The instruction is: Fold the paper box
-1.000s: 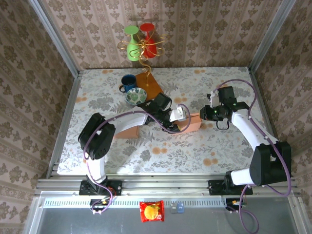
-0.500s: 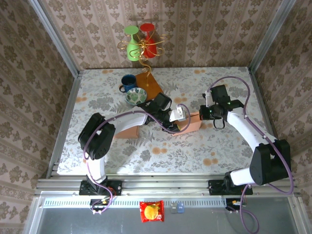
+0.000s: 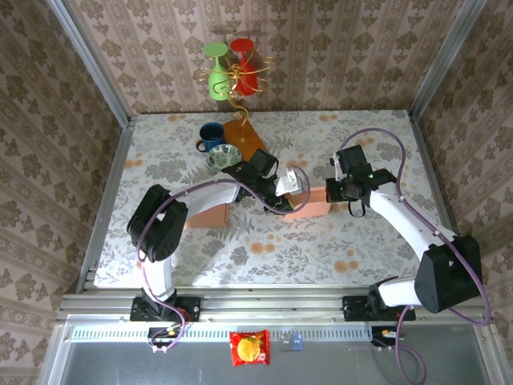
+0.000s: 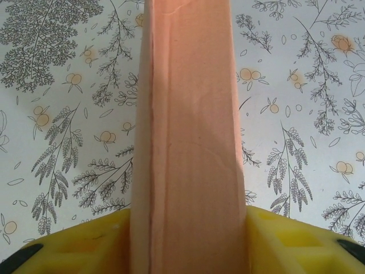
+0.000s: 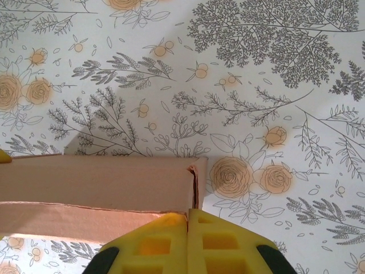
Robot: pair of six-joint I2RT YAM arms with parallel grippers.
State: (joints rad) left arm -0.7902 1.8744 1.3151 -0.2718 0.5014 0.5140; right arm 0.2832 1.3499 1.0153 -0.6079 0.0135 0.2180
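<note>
Light, flimsy box (image 3: 313, 200), easily creased. Pinched by left gripper (image 4: 188, 242); right gripper (image 5: 188, 228) pressed shut at its end. Best grabbed near fold lines, gently.

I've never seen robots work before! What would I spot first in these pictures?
Probably the white left arm and right arm meeting at one peach paper box in the middle of the flowery table. Up close, the left arm's yellow fingers squeeze the box from both sides. At the back, a bright green glass and a red glass hang on a gold stand.
</note>
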